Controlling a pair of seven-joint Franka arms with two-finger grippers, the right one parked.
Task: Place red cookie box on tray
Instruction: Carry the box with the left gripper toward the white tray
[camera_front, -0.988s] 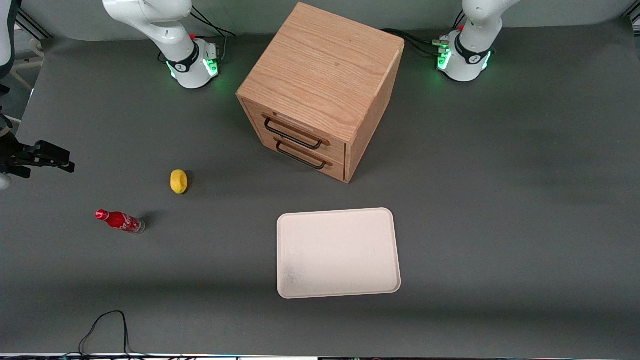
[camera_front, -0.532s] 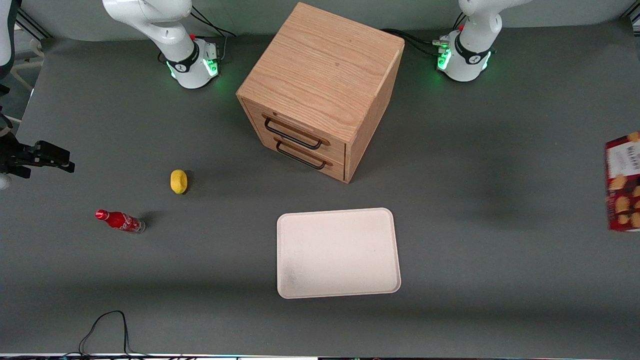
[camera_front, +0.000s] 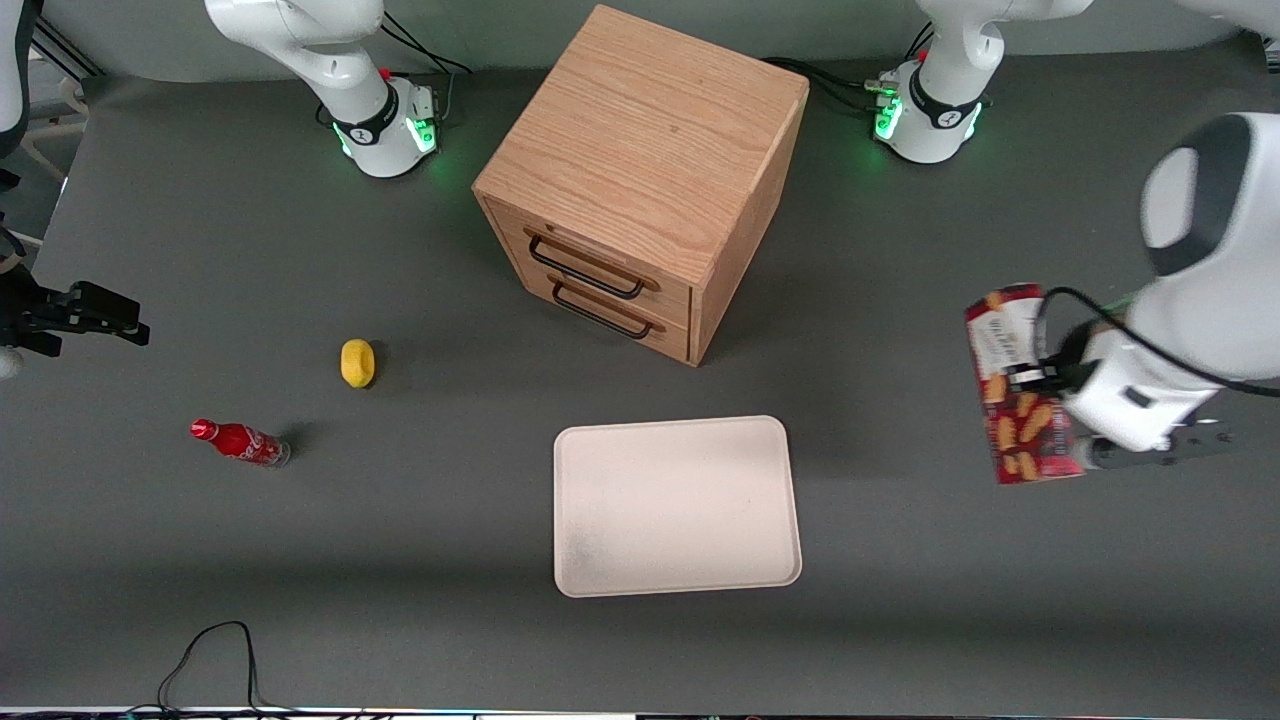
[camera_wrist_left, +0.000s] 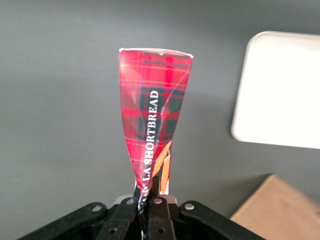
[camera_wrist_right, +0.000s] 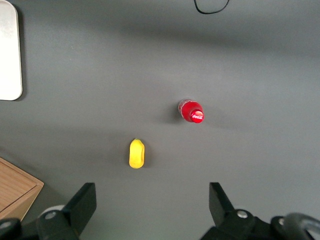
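Seen from the front, a pale cream rectangular tray (camera_front: 677, 505) with rounded corners lies flat on the dark grey table (camera_front: 950, 600), nearer the camera than a wooden two-drawer cabinet (camera_front: 640, 180) with black handles. Toward the parked arm's end of the table sit a small yellow lemon-like object (camera_front: 357, 362) and a small red soda bottle (camera_front: 240, 442). Nothing stands between the tray and the slim dark-red cardboard cookie box (camera_front: 1020, 385) – the box hangs above bare table toward the working arm's end, well apart from the tray, with the left arm's gripper (camera_front: 1045, 378) clamped on it. In the left wrist view the gripper (camera_wrist_left: 149, 196) has its fingers pinched tight on one end of the tartan-printed box (camera_wrist_left: 154, 107), which juts straight out from them over the table, with a rounded corner of the tray (camera_wrist_left: 280, 90) off to one side and an edge of the cabinet (camera_wrist_left: 280, 210) near it. The right wrist view shows the lemon-like object (camera_wrist_right: 136, 153) and the bottle (camera_wrist_right: 192, 111) standing apart on the grey table – and a sliver of the tray (camera_wrist_right: 9, 50).
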